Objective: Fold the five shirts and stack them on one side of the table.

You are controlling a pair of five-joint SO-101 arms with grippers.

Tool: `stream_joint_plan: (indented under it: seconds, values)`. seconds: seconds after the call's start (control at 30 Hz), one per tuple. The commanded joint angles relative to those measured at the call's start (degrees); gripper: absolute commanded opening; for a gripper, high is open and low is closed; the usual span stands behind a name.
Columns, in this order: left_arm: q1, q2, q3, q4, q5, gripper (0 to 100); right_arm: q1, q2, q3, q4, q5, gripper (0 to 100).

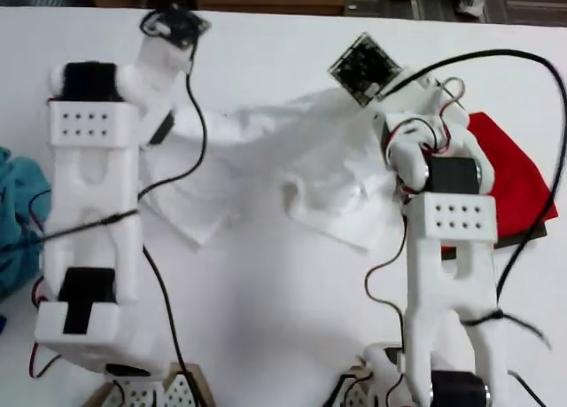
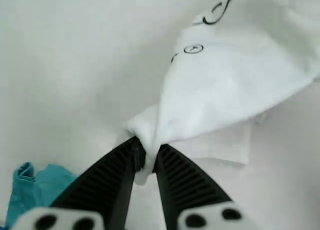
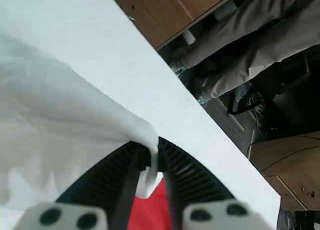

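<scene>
The white bench (image 1: 283,336) carries a white shirt (image 1: 292,168) that lies crumpled across its middle, stretched between the two arms. A red shirt (image 1: 514,181) lies at the right side, partly under the right arm. A teal shirt (image 1: 13,221) is bunched at the left edge, apart from the white one. The left gripper (image 2: 146,157) is pressed together on a bunched corner of the white shirt. The right gripper (image 3: 154,152) pinches another fold of it, with red cloth showing behind its fingers.
</scene>
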Motion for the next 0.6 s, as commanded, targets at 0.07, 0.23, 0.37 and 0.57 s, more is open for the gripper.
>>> stream_joint_plan:
  seconds: [0.07,0.23,0.37,0.57]
  values:
    - [-1.05,-6.51,-9.63,3.69,-0.35,2,3.12,-5.85,-2.73,-1.80,-5.71,2.2]
    - [-4.31,-9.14,-10.42,3.25,-0.53,2,5.05,-6.29,-2.90,-8.31,-9.32,2.2]
    - [-4.84,-10.29,-10.51,3.16,-4.75,2,4.70,-5.85,-4.13,-13.85,-10.02,2.2]
    - [-4.92,-12.48,-10.51,2.81,-6.15,2,3.21,-5.85,-10.11,-15.08,-10.02,2.2]
